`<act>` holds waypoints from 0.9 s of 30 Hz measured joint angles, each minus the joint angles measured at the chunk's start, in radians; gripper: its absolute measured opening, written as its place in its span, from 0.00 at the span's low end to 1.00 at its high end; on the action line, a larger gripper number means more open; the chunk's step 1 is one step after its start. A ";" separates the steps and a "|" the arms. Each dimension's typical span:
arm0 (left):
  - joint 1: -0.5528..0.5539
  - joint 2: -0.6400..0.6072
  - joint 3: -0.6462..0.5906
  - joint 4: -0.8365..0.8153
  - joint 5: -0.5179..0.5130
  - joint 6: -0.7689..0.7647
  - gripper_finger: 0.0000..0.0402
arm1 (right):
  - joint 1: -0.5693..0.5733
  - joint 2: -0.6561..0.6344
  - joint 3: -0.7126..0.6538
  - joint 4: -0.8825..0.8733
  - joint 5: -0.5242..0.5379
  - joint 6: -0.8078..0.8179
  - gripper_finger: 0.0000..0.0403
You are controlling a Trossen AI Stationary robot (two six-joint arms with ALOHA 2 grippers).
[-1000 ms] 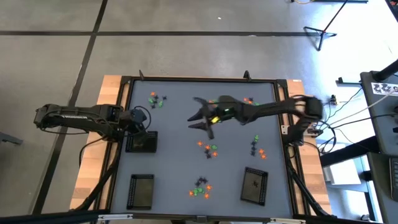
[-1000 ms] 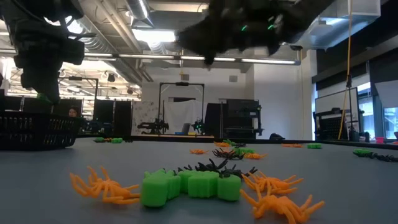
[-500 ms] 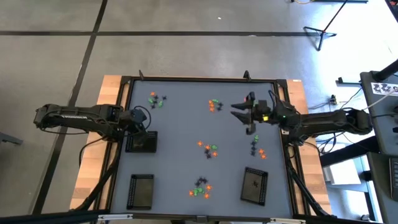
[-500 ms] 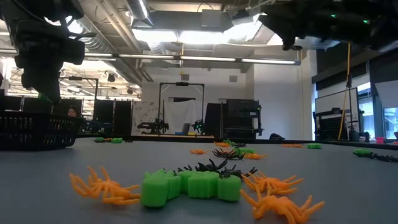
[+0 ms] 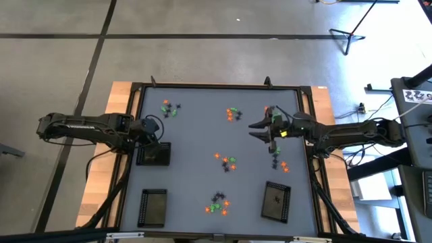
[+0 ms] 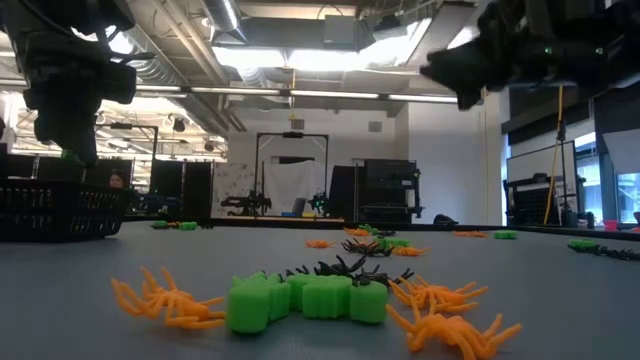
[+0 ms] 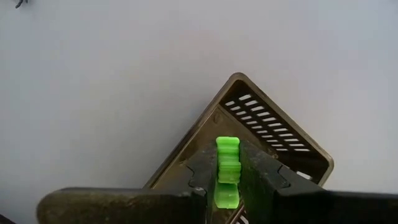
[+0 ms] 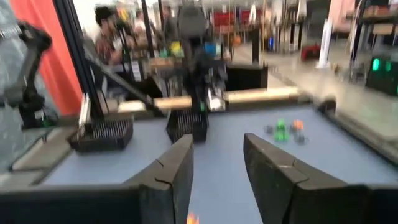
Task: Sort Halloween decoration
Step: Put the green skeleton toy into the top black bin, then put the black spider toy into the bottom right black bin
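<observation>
We are working over a grey-topped table (image 5: 196,135) with a wooden border, where 3 black rectangular mesh-like trays (image 5: 152,206) are standing along the left and near sides. Most of the sorting is left, as we judge it: tiny orange, green and black Halloween decoration trinkets (image 5: 227,162) are lying in about 6 loose clusters across the table, well apart from the trays.

Our left gripper (image 7: 227,174) is hovering above the leftmost tray (image 7: 273,134), its fingers clenched on 1 bright green ridged trinket (image 7: 227,171), so 1 drop looks close. Our right gripper (image 5: 260,129) is hanging high over the table's right side near a cluster, its fingers (image 8: 171,171) parted and holding nothing.

The surface is looking smooth and flat. Beyond it, a workshop with ceiling lights, racks and stands is showing, and a person (image 8: 109,28) is sitting in the background.
</observation>
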 joint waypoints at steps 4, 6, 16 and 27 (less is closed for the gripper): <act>0.000 0.000 0.000 0.000 0.011 0.000 0.13 | 0.000 0.000 0.000 -0.100 0.000 0.000 0.35; 0.000 0.000 0.000 -0.001 0.042 0.000 0.13 | 0.000 0.001 0.000 -0.154 0.000 0.000 0.35; 0.000 0.000 0.000 -0.083 0.166 -0.014 0.13 | 0.000 0.001 0.000 -0.346 0.000 0.000 0.35; 0.000 0.000 0.000 -0.068 0.087 -0.101 0.27 | 0.000 0.001 0.000 -0.411 0.000 0.000 0.35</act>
